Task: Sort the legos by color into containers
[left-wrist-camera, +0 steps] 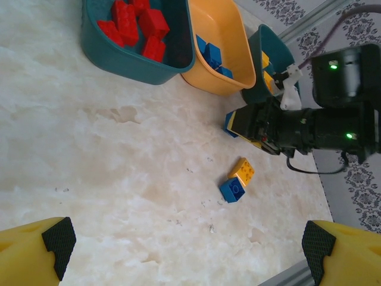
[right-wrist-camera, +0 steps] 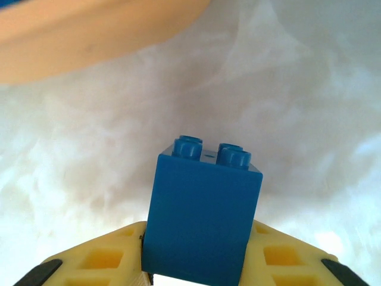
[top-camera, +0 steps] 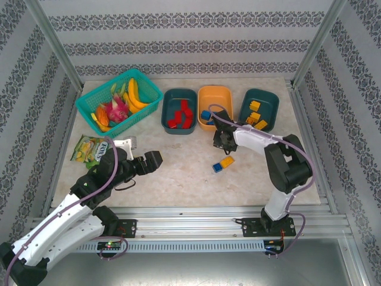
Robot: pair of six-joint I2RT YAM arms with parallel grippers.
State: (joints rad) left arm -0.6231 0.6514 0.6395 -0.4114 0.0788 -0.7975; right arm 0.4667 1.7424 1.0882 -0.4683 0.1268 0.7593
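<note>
a robotics lab test cell, not a home. bare aluminium posts [top-camera: 55,44] frame the space, with sheets of patterned wallpaper [top-camera: 190,24] as walls at 9, 12 and 3 o'clock. the left arm [top-camera: 71,208] and right arm [top-camera: 286,173] are bolted to a slotted aluminium rail [top-camera: 196,227] at 6 o'clock, cables [top-camera: 114,161] exposed. the marble-look counter [top-camera: 178,173] carries three plastic containers [top-camera: 180,91] at 12 o'clock and a basket [top-camera: 140,113] of toy fruit at 11 o'clock.

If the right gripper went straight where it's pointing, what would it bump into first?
Probably the bare table, just short of the orange tub. The blue brick in the right gripper would touch first; depth is hard to judge.
</note>
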